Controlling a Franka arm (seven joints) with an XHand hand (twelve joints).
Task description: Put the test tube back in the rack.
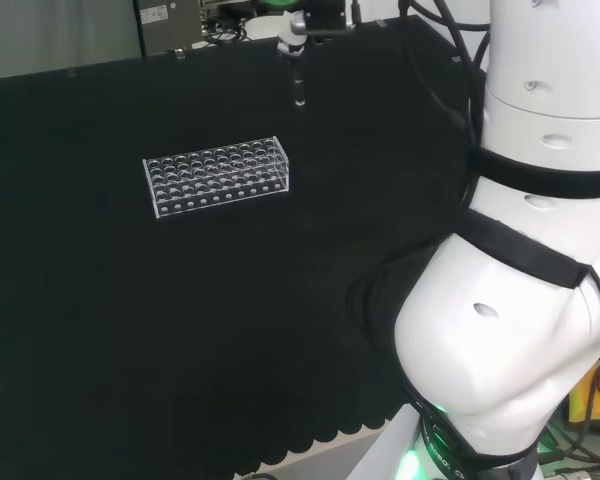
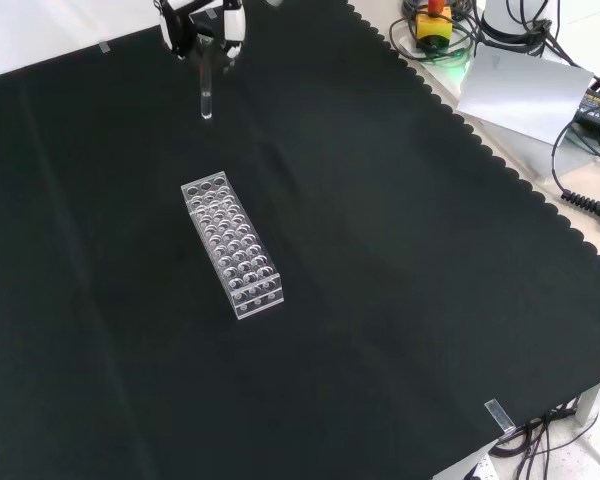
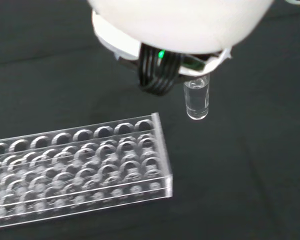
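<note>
Here I see the test tube (image 2: 206, 95) hanging upright from the hand (image 2: 202, 25), pinched at its top, apart from the rack (image 2: 232, 244), its upper end hidden.

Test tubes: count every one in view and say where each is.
1. The test tube hangs upright from the robot hand above the cloth, off the rack's far end in the front view. The rack's holes look empty, though clear glass could hide there.

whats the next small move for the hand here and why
Probably carry the tube sideways until it hangs over the rack. The hand holds it upright above bare cloth, off the rack's end, so lowering now would miss every hole.
</note>
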